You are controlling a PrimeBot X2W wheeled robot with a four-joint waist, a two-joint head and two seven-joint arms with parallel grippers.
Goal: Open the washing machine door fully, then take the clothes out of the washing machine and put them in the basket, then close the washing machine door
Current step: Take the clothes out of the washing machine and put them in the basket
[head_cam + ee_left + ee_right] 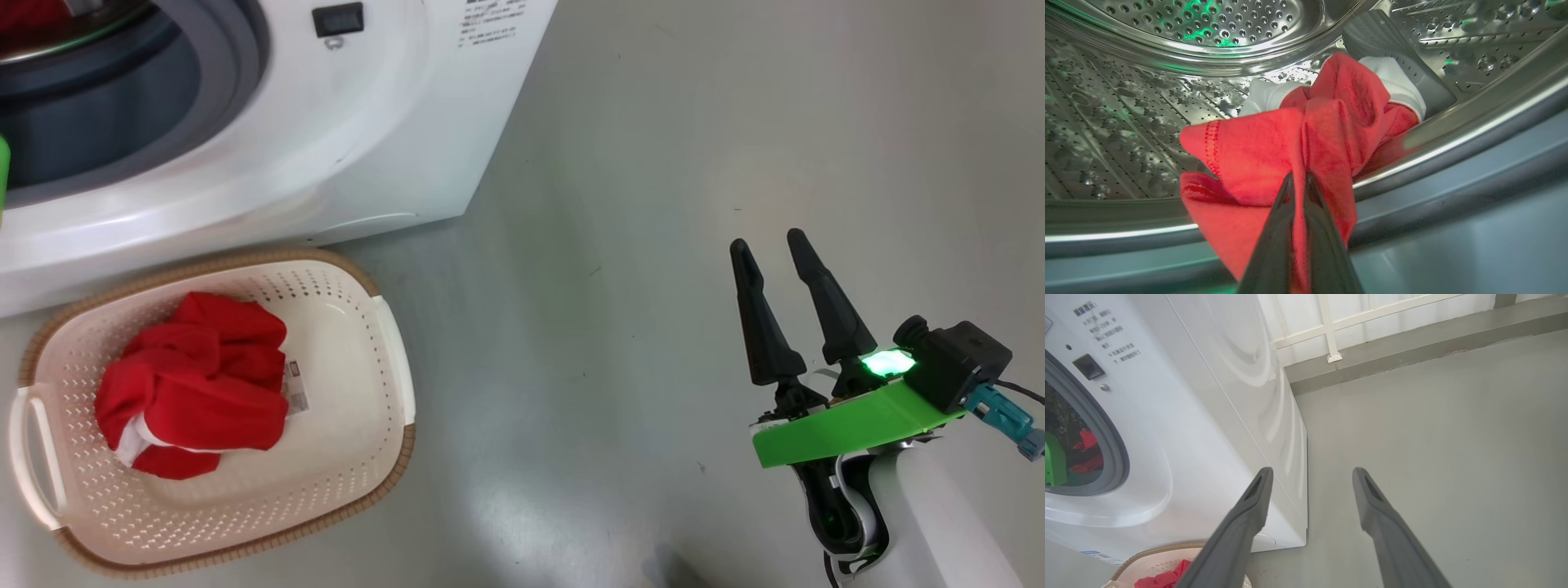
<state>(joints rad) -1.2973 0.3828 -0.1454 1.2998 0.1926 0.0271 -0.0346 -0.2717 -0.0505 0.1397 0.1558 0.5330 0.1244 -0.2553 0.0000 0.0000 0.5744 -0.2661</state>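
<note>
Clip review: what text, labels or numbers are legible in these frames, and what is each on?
None can be quoted with certainty.
Printed notice on the washing machine front, beside the door opening: characters too blurred to read.
White tag on the clothes in the basket: print too small.
Blue label low on the machine: unreadable.

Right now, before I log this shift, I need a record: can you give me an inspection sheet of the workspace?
Surface: smooth grey floor.
Job's things: washing machine standing by the basket; red clothes in the basket, more clothes in the drum.
Clutter: nothing seen.
Grippers: left gripper shut on the clothes in the drum; right gripper open, empty, over the floor.
Cables: dark cable at the right wrist.
Surroundings: white railing and grey ledge beyond the machine.
</note>
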